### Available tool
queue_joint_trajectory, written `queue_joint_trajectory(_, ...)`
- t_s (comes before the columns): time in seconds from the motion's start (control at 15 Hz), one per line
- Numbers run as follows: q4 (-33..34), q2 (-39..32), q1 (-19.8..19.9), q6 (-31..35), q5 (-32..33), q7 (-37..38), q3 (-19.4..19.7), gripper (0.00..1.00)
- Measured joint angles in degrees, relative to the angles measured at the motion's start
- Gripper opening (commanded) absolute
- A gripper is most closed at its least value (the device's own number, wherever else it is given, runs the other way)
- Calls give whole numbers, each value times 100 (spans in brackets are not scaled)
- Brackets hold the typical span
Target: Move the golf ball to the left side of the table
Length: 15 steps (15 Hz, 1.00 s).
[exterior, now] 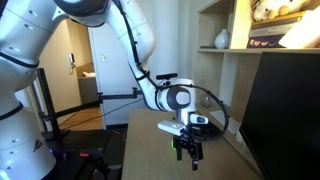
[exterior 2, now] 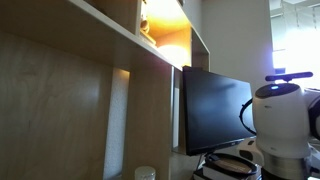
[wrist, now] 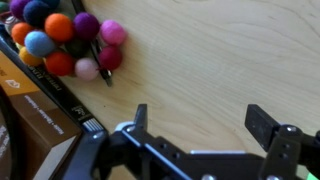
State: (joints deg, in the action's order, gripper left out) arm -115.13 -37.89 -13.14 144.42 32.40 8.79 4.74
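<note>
Starting at the left of the wrist view, I had a heap of coloured balls in the upper corner, orange, blue, purple, pink and red, with an orange box lying just below them. None of them read to me as the fluorescent-green golf ball, but I could see what was likely that ball in an exterior view, partly hidden behind the gripper.

Moving right, the table was bare wood grain. Over it hung the gripper, its jaws spread wide with nothing between them but tabletop. In an exterior view the gripper hovered just above the table, with a dark monitor further right.

My judgement was that the task had hardly begun. The ball was not grasped and not carried, so picking it up and setting it down on the left side both remained.
</note>
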Motion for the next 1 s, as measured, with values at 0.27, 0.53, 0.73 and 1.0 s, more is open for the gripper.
queue_joint_trajectory(0.27,13,-6,33,18,-121,-71,-3,100)
queue_joint_trajectory(0.53,40,-6,323,110,-573,-829,-263,100)
queue_joint_trajectory(0.73,58,-6,627,114,-960,-1506,-538,100)
queue_joint_trajectory(1.0,86,-6,780,114,-1196,-1863,-598,100)
